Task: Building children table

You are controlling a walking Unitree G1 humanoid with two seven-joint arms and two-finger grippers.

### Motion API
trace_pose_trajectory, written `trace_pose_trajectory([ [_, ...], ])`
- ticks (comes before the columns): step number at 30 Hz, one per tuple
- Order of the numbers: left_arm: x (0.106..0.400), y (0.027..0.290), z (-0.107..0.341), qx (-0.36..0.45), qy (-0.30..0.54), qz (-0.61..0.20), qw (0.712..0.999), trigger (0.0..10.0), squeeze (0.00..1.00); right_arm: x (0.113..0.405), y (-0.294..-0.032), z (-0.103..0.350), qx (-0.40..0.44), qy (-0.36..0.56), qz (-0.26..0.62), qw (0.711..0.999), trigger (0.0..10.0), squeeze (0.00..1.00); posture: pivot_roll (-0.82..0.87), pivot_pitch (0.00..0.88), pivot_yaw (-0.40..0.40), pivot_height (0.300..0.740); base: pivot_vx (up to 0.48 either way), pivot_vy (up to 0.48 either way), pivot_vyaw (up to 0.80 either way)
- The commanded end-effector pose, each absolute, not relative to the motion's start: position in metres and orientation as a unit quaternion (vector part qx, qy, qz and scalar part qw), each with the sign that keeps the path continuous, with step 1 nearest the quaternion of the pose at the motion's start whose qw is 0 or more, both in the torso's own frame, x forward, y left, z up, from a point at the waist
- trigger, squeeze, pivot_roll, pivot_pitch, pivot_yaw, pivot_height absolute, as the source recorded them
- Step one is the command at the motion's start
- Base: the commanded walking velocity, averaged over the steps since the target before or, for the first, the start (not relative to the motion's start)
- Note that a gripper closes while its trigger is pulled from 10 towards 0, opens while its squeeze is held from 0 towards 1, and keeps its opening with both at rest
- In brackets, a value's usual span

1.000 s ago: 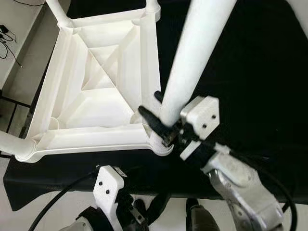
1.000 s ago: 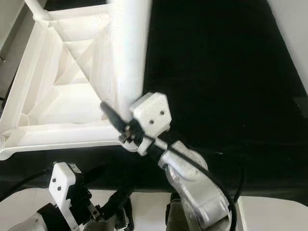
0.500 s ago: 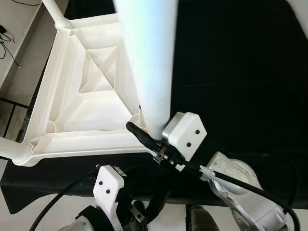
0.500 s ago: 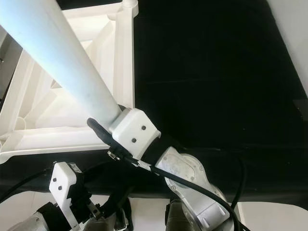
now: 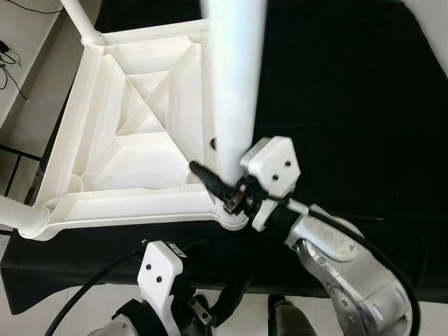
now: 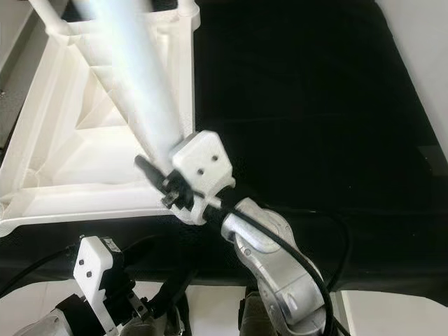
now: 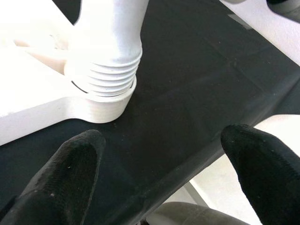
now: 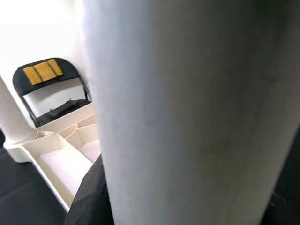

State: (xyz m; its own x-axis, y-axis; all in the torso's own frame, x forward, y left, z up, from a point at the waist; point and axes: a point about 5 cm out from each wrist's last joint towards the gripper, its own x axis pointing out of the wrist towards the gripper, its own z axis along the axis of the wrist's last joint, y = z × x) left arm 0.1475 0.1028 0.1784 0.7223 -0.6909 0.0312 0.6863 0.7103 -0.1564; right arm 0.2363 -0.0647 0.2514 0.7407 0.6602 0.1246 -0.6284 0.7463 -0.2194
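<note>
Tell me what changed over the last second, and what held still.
The right gripper kept its grip near the base of the white table leg and swung it: the leg's top tipped from leaning right, over to the left, then back toward upright. Its threaded end sits in the corner socket of the upturned tabletop. The tabletop, black cloth and idle left gripper stayed put.

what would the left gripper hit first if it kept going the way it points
Probably the black cloth, then the threaded base of the white leg seated in the tabletop's corner socket. The left gripper is open and points slightly beside that joint; depth is unclear.
</note>
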Motion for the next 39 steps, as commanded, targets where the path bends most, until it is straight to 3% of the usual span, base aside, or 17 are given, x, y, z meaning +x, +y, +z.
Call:
trace_pose_trajectory([
  [1,0.148,0.106,0.175,-0.08,0.023,-0.36,0.929,10.0,0.0,0.252,-0.078,0.189,-0.091,0.09,0.302,0.945,10.0,0.0,-0.03,0.384,0.087,0.74,0.0,0.0,0.0],
  [7,0.175,0.126,0.199,-0.025,-0.045,-0.296,0.954,10.0,0.0,0.249,-0.072,0.192,-0.107,0.062,0.316,0.941,10.0,0.0,-0.01,0.359,0.095,0.74,0.0,0.0,0.0],
  [14,0.196,0.135,0.241,-0.012,-0.132,-0.293,0.947,10.0,0.0,0.248,-0.068,0.192,-0.112,0.052,0.323,0.938,10.0,0.0,-0.01,0.348,0.099,0.74,0.0,0.0,0.0],
  [17,0.203,0.134,0.265,-0.026,-0.174,-0.314,0.933,10.0,0.0,0.247,-0.066,0.192,-0.12,0.044,0.33,0.935,10.0,0.0,-0.01,0.343,0.101,0.74,0.0,0.0,0.0],
  [18,0.207,0.124,0.302,-0.054,-0.225,-0.393,0.89,10.0,0.0,0.246,-0.061,0.192,-0.125,0.034,0.339,0.932,10.0,0.0,-0.01,0.337,0.105,0.74,0.0,0.0,0.0],
  [19,0.207,0.121,0.313,-0.058,-0.238,-0.424,0.872,10.0,0.0,0.246,-0.059,0.192,-0.125,0.031,0.341,0.931,10.0,0.0,-0.01,0.331,0.109,0.74,0.0,0.0,0.0],
  [24,0.206,0.116,0.333,-0.067,-0.259,-0.475,0.838,10.0,0.0,0.247,-0.057,0.191,-0.126,0.029,0.343,0.93,10.0,0.0,-0.01,0.324,0.114,0.74,0.0,0.0,0.0],
  [29,0.207,0.117,0.344,-0.059,-0.246,-0.522,0.815,10.0,0.0,0.248,-0.056,0.19,-0.128,0.027,0.343,0.93,10.0,0.0,-0.01,0.317,0.122,0.74,0.0,0.0,0.0],
  [34,0.2,0.13,0.312,0.013,-0.112,-0.564,0.818,10.0,0.0,0.252,-0.058,0.188,-0.132,0.024,0.34,0.931,10.0,0.0,-0.01,0.312,0.124,0.74,0.0,0.0,0.0],
  [39,0.19,0.139,0.295,0.047,-0.053,-0.573,0.817,10.0,0.0,0.252,-0.058,0.188,-0.133,0.026,0.349,0.927,10.0,0.0,-0.02,0.314,0.116,0.74,0.0,0.0,0.0],
])
